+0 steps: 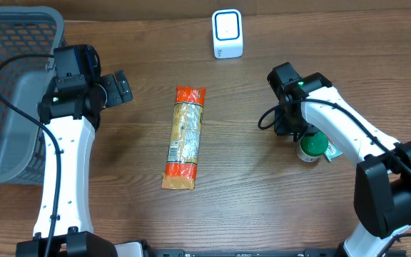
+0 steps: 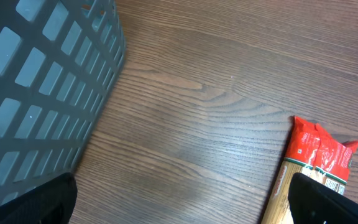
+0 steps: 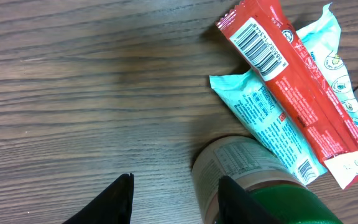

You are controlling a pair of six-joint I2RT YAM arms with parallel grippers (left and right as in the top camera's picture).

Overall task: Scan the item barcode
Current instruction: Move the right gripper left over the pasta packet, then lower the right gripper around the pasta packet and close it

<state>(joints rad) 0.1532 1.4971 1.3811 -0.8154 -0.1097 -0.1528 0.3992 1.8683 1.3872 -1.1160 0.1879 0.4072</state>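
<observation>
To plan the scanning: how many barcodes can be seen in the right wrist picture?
2. One is on the red wrapper, near its upper end; one on the teal wrapper, near its lower end by the jar. Others may be hidden underneath.

The right gripper point(image 3: 176, 193) hangs over wooden table point(image 3: 73, 81) and the edge of a jar, its two dark fingers point(image 3: 112, 202) apart with wood and the jar's side between them. Under its right finger lies the jar point(image 3: 247, 171), with a green lid point(image 3: 291, 208). Ahead and to the right, a red wrapper point(image 3: 291, 81), barcode point(image 3: 258, 45) facing up, lies across a teal packet point(image 3: 263, 118).
</observation>
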